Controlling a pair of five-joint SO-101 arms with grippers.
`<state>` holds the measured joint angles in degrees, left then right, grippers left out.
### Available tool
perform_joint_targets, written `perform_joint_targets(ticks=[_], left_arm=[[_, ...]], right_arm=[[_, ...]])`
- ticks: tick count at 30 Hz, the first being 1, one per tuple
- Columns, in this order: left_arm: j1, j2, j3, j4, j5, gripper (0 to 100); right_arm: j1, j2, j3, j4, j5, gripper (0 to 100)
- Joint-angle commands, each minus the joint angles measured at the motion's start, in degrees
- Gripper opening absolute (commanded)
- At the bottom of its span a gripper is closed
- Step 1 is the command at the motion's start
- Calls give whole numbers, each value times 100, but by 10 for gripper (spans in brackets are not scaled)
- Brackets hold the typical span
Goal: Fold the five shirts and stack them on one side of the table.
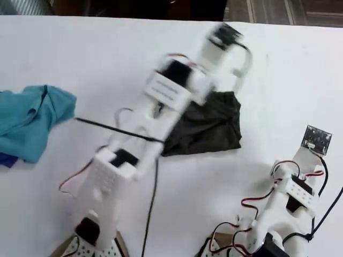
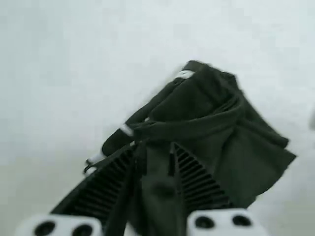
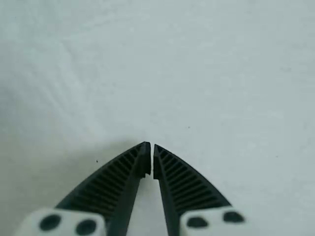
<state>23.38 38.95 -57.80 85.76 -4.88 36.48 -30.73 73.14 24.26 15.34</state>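
A crumpled black shirt [image 1: 209, 131] lies at the middle of the white table [image 1: 107, 64]. My left arm stretches from the near edge over it, and my left gripper [image 2: 155, 147] is slightly open, with nothing in it, above the black shirt [image 2: 221, 132], which lies on the table. A teal shirt [image 1: 32, 118] lies in a heap at the left edge, with a bit of dark blue cloth [image 1: 5, 159] under it. My right arm [image 1: 292, 190] is folded back at the near right. My right gripper [image 3: 151, 152] is shut, with nothing in it, above bare table.
A black cable [image 1: 118, 128] runs across the left arm, and another hangs down toward the near edge. Red and white wires loop around both arm bases. Bare tabletop lies to the right of the black shirt and along the far side.
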Motion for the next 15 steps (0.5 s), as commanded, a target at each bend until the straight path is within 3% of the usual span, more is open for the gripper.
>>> perform_joint_targets(ticks=[1,3,9,15], left_arm=[[-958,-413,-646,1160,-378,35],[-1433,-440,-760,1705,-510,25],[-2989,-1310,277,1688,-492,27],[-3534,-3824,3582,1644,-554,27]], right_arm=[[-22,-171,-123,-119,44,21],[-22,-171,-123,-119,53,21],[-207,-171,-123,-119,105,21],[-207,-171,-123,-92,404,21]])
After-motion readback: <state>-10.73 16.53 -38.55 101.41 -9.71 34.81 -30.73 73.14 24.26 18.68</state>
